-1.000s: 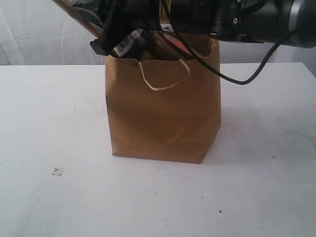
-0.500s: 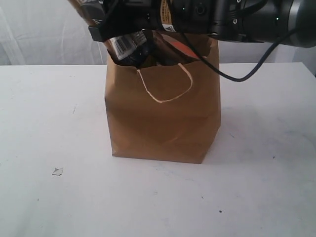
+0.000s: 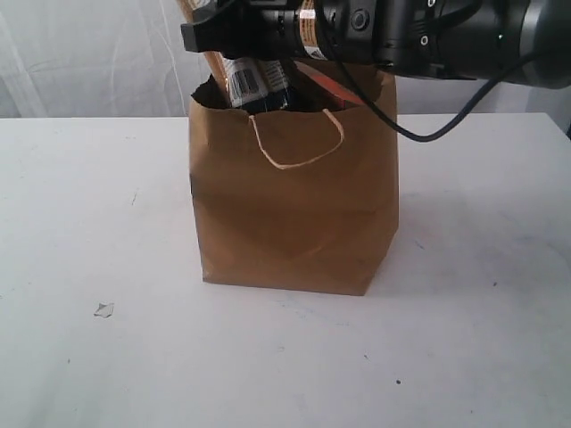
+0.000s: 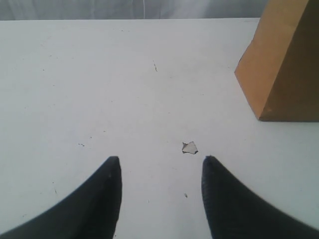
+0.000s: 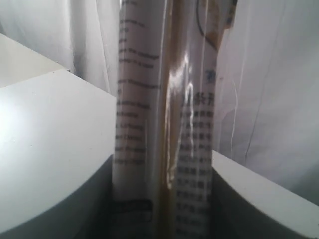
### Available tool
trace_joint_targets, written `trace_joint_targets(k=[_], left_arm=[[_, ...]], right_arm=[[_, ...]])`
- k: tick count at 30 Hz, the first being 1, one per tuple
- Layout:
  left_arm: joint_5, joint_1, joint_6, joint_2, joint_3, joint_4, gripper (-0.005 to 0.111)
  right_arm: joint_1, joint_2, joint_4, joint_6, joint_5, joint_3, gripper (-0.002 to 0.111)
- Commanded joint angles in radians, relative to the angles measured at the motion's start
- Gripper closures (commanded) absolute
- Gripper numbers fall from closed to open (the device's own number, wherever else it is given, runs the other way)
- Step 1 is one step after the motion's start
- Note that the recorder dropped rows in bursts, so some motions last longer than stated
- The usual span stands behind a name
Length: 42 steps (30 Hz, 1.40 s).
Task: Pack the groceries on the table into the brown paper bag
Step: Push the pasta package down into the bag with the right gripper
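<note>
The brown paper bag [image 3: 294,214] stands open on the white table [image 3: 89,205]; its corner also shows in the left wrist view [image 4: 284,64]. My right gripper [image 3: 219,36] reaches across above the bag's left rim, shut on the long noodle packet [image 3: 256,85]. The packet hangs nearly upright with its lower end inside the bag's mouth. In the right wrist view the packet [image 5: 159,99] fills the gap between the fingers of the right gripper [image 5: 162,164]. An orange-red edge [image 3: 332,87] shows inside the bag. My left gripper [image 4: 160,159] hovers open over bare table, holding nothing.
A small white scrap [image 3: 104,309] lies on the table left of the bag, just ahead of my left fingertips [image 4: 189,147]. A black cable [image 3: 428,138] droops from the right arm beside the bag's upper right corner. White curtain hangs behind the table.
The right gripper has shifted slightly right, and the noodle packet has swung from tilted to nearly upright over the bag's mouth. The bag's handle has swayed a little.
</note>
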Motion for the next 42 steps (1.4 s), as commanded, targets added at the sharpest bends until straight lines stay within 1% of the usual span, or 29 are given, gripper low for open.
trace_joint_targets(k=[1,10,16,26,29,36,41,42], left_arm=[[0.005,0.003,0.003,-0.004,0.003,-0.007,0.054],[0.005,0.003,0.003,-0.004,0.003,-0.007,0.054],[0.005,0.003,0.003,-0.004,0.003,-0.007,0.054],[0.005,0.003,0.003,-0.004,0.003,-0.007,0.054],[0.005,0.003,0.003,-0.004,0.003,-0.007,0.054],[0.005,0.003,0.003,-0.004,0.003,-0.007,0.054],[0.005,0.003,0.003,-0.004,0.003,-0.007,0.054],[0.005,0.003,0.003,-0.004,0.003,-0.007,0.054]], right_arm=[[-0.001,-0.021,0.026,0.017,-0.022,0.022,0.108],[-0.001,-0.05,0.028,0.017,-0.012,0.062,0.108],[-0.001,-0.049,0.028,0.017,0.089,0.066,0.108],[-0.001,-0.066,0.028,0.015,0.039,0.097,0.108],[-0.001,-0.073,0.028,0.015,0.028,0.097,0.103],[-0.001,-0.082,0.028,0.015,0.026,0.097,0.08],[-0.001,-0.082,0.028,0.015,0.009,0.097,0.072],[-0.001,-0.082,0.028,0.015,0.005,0.097,0.068]])
